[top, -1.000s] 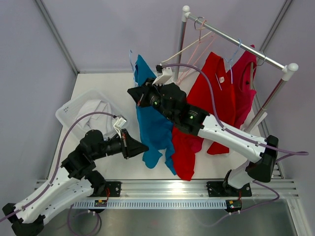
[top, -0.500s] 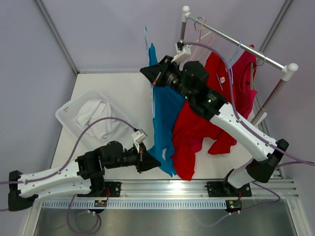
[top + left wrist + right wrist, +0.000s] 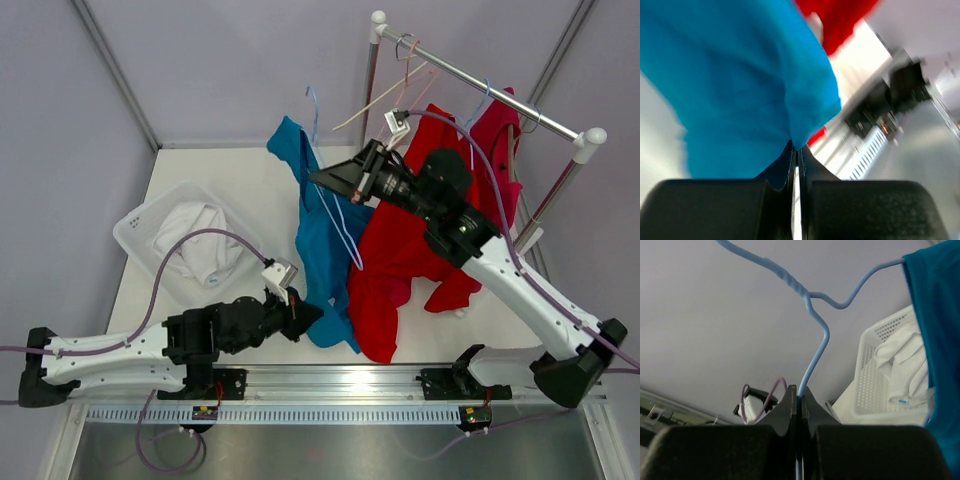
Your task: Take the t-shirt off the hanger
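A blue t-shirt (image 3: 322, 235) hangs partly on a light blue wire hanger (image 3: 316, 125) in mid-air, left of the rack. My right gripper (image 3: 320, 180) is shut on the hanger's wire below the hook; the right wrist view shows the wire (image 3: 812, 305) pinched between the closed jaws of that gripper (image 3: 798, 390), with a shirt edge (image 3: 935, 315) at the right. My left gripper (image 3: 313, 313) is shut on the shirt's lower hem near the table's front. In the left wrist view the blue cloth (image 3: 740, 85) is caught at this gripper's tip (image 3: 796, 152).
A white basket (image 3: 140, 225) holding white cloth (image 3: 195, 245) stands at the left. A metal clothes rail (image 3: 480, 80) at the back right carries red shirts (image 3: 420, 220) and pink hangers (image 3: 400, 85). The base rail (image 3: 330, 380) runs along the near edge.
My right gripper has carried the hanger rightward and tilted it. My left gripper has moved toward the near edge with the hem, stretching the blue shirt, and one shoulder has slipped off the wire.
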You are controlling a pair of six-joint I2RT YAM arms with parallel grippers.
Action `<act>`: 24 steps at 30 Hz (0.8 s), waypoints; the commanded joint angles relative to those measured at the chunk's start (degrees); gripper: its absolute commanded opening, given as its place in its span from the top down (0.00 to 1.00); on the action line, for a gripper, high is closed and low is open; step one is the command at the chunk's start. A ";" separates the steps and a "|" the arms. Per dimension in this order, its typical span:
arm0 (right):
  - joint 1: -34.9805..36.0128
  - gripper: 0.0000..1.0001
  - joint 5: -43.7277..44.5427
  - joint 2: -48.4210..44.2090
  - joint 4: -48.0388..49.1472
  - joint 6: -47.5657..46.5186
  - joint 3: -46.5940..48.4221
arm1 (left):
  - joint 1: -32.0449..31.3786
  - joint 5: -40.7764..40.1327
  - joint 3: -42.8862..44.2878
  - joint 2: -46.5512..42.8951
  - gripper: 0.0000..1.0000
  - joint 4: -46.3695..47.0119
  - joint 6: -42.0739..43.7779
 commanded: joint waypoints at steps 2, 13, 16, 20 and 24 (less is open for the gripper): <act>1.66 1.00 -5.92 -12.94 17.20 3.75 -10.78 | 0.19 -21.45 8.31 2.00 1.00 4.57 7.11; 5.98 1.00 -11.11 -26.05 12.73 4.89 -12.75 | 15.83 -33.33 16.40 17.20 0.96 26.18 26.62; 6.07 1.00 -12.07 -28.68 12.02 5.42 -12.22 | 18.56 -34.39 19.12 20.63 0.48 27.86 29.70; 6.16 1.00 -13.92 -31.23 14.21 7.87 -13.27 | 20.05 -22.64 20.09 22.92 0.01 34.02 31.65; 6.16 1.00 -14.27 -32.64 14.48 8.58 -14.06 | 20.49 -9.64 24.22 27.93 0.01 36.22 33.05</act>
